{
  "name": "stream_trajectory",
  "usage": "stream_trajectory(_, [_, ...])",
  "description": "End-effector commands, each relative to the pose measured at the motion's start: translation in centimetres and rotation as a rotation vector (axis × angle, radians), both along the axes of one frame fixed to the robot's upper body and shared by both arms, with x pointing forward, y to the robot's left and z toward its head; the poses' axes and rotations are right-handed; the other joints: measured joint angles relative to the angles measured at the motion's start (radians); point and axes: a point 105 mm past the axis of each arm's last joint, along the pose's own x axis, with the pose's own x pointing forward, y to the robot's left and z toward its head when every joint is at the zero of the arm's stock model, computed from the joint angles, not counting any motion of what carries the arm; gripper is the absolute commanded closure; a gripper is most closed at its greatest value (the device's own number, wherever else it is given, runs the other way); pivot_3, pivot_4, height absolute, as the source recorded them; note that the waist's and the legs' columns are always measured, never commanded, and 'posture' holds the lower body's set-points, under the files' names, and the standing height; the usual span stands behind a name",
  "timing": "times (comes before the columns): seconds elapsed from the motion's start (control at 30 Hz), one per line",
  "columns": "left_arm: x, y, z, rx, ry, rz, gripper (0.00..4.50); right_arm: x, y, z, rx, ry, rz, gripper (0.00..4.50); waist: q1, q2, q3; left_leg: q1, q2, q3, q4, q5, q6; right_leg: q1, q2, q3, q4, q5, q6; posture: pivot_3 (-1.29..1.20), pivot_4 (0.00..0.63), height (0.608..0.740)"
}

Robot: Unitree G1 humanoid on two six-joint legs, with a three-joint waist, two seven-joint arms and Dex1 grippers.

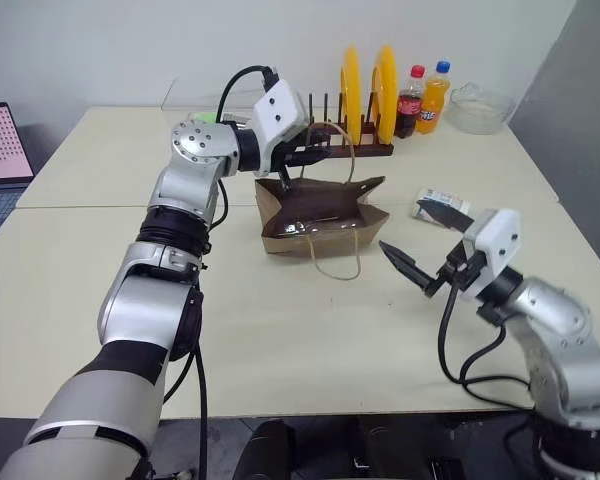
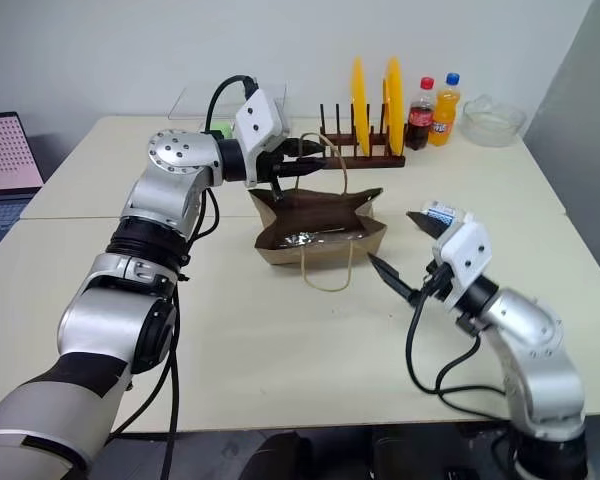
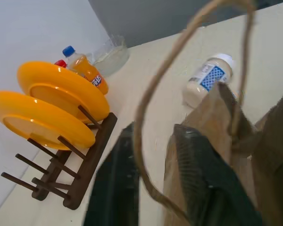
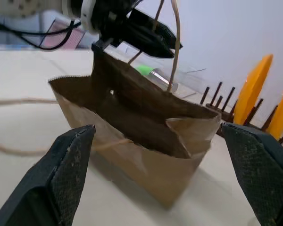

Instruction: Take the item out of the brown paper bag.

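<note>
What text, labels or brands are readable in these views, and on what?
No text can be read.
Jar lying on the table beside the brown paper bag: blue-checked label, print too small.
Cola bottle: red label, brand blurred.
Orange soda bottle: blue label, blurred.
Laptop: pink screen, nothing legible.

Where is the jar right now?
The jar lies on its side on the table, out of the bag, to the bag's right, just beyond the right gripper.

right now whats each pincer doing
left pincer: partly open, at the brown paper bag handle, grip cannot be told
right pincer: open, empty
</note>
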Motion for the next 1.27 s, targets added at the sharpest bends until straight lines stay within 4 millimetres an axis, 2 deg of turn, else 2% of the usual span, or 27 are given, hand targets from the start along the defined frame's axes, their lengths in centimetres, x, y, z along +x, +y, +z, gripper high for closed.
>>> stream_trajectory(0.03, [-0.2,0.7,2.9,0.009,-0.09,0.007,2.0,-0.5,0.8,0.7,0.018,-0.062,-0.028,0.0,-0.002,0.0,0.0,0.0,0.0,0.0,0.0,0.0,0.0,0.0,0.0,0.0,0.0,0.0,0.0,0.0,0.15,0.74])
stream_trajectory(0.23, [-0.9,2.3,4.3,-0.004,-0.128,0.005,0.15,0.1,1.6,0.4,0.012,-0.07,0.006,0.0,-0.004,0.0,0.0,0.0,0.0,-0.001,0.0,0.0,0.001,0.0,0.001,-0.001,0.0,0.0,0.0,0.0,0.15,0.74])
stream_trajectory(0.47, [-3.9,5.0,4.6,-0.103,-0.096,-0.012,0.07,0.4,1.8,-0.2,-0.003,-0.066,0.046,0.0,-0.009,0.0,0.0,0.001,0.001,-0.001,-0.001,0.001,0.001,0.0,0.001,0.0,0.0,0.0,0.0,0.0,0.15,0.74])
stream_trajectory(0.57, [-5.3,7.1,2.7,-0.254,-0.009,0.128,0.07,0.4,1.7,-0.6,-0.006,-0.061,0.052,0.0,-0.01,0.001,-0.001,0.001,0.001,-0.002,-0.001,0.001,0.001,0.001,0.001,0.0,0.001,0.0,0.0,0.0,0.15,0.74])
stream_trajectory(0.67, [-6.6,9.2,-0.5,-0.281,0.012,0.305,0.07,0.4,1.3,-0.9,-0.001,-0.051,0.035,0.0,-0.007,0.001,-0.001,0.001,0.001,-0.004,-0.001,0.001,0.0,0.001,0.001,0.0,0.001,0.0,0.0,0.0,0.15,0.74])
stream_trajectory(0.83, [-8.2,11.9,-4.6,-0.413,0.017,0.628,0.07,0.6,0.7,-2.2,0.01,-0.022,-0.014,0.0,0.003,-0.001,-0.002,0.002,0.0,-0.005,0.0,0.001,0.0,0.002,0.0,-0.001,0.0,0.0,-0.001,0.0,0.15,0.74])
stream_trajectory(1.0, [-11.0,12.1,-10.0,-0.453,0.052,0.791,0.07,1.0,-0.2,-3.7,0.081,0.014,-0.092,0.0,0.018,-0.001,-0.003,0.016,0.0,-0.005,-0.002,0.0,0.001,0.017,0.0,0.0,-0.004,0.0,0.0,0.0,0.15,0.74])
stream_trajectory(1.1, [-12.4,11.5,-12.3,-0.449,0.066,0.819,0.07,1.3,-1.1,-4.5,0.133,0.047,-0.152,0.0,0.02,-0.001,-0.003,0.018,0.0,-0.005,-0.003,0.0,0.001,0.018,0.0,-0.001,-0.003,0.0,0.0,0.0,0.15,0.74])
stream_trajectory(1.2, [-13.1,11.0,-13.8,-0.468,0.077,0.85,0.07,1.7,-1.8,-5.3,0.149,0.063,-0.203,0.0,0.021,-0.001,-0.003,0.018,0.0,-0.004,-0.003,0.0,0.001,0.018,0.0,0.0,-0.003,-0.001,0.0,0.0,0.15,0.74])
stream_trajectory(1.27, [-13.3,10.7,-14.1,-0.5,0.057,0.86,0.07,2.0,-2.1,-5.4,0.161,0.066,-0.225,0.0,0.021,-0.001,-0.003,0.018,0.0,-0.004,-0.003,0.0,0.001,0.018,0.0,0.0,-0.003,-0.003,0.004,0.0,0.15,0.74])
